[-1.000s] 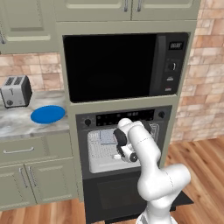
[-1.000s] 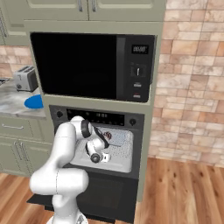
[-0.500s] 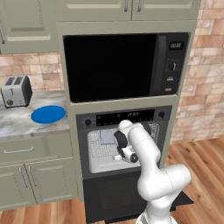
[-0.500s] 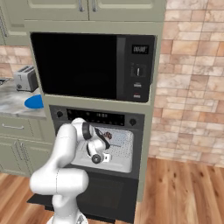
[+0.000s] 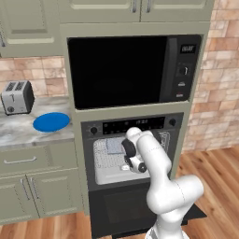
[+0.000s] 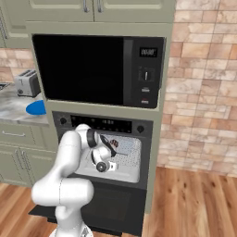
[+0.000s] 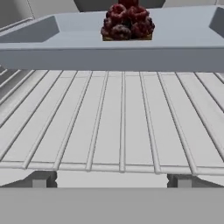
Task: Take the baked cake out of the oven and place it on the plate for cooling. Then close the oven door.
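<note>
Both fingertips (image 7: pixel 39 178) of the gripper (image 7: pixel 109 180) stand wide apart, empty, short of the baked cake (image 7: pixel 127 22).

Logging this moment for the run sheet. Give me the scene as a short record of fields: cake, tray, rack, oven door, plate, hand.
cake: small dark red lumpy cake sitting in a pale tray, not yet lifted
tray: shallow grey tray resting on the oven rack
rack: pale wire rack in front of the hand
oven door: dropped open
plate: bright blue plate on the counter beside the toaster, nothing on it
hand: open, short of the tray, holding nothing
</note>
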Robot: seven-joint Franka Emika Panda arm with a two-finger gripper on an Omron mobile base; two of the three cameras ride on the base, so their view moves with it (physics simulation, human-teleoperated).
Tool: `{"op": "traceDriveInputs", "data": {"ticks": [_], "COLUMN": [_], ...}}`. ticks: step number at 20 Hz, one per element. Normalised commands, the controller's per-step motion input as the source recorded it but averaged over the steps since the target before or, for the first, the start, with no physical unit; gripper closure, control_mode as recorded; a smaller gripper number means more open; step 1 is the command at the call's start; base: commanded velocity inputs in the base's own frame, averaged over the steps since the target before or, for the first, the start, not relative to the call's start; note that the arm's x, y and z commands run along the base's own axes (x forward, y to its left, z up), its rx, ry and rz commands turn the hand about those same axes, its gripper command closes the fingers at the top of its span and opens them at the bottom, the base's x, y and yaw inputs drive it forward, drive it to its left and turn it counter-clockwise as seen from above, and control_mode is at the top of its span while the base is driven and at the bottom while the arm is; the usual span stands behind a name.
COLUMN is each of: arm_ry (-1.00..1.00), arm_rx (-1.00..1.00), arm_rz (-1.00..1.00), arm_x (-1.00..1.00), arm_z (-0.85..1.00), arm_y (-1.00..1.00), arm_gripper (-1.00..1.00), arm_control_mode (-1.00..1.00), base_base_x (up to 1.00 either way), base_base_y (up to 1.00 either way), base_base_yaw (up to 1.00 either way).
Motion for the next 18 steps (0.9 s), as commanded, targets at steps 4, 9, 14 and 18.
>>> {"op": "traceDriveInputs", "data": {"ticks": [4,9,14,18], "arm_ry": [0.0,0.0,0.0,0.0], "arm_rx": [-0.03,-0.03,-0.03,-0.04], "arm_rz": [0.0,0.0,0.0,0.0], "arm_x": [0.0,0.09,0.36,0.49], "arm_z": [0.26,0.42,0.32,0.02], "arm_y": [0.0,0.0,0.0,0.0], "arm_gripper": [-1.0,-1.0,-1.0,-1.0], "arm_control_mode": [-1.0,-1.0,-1.0,-1.0], "base_base_x": [0.0,0.0,0.0,0.0], "base_base_y": [0.0,0.0,0.0,0.0], "base_base_yaw": [0.0,0.0,0.0,0.0]}}
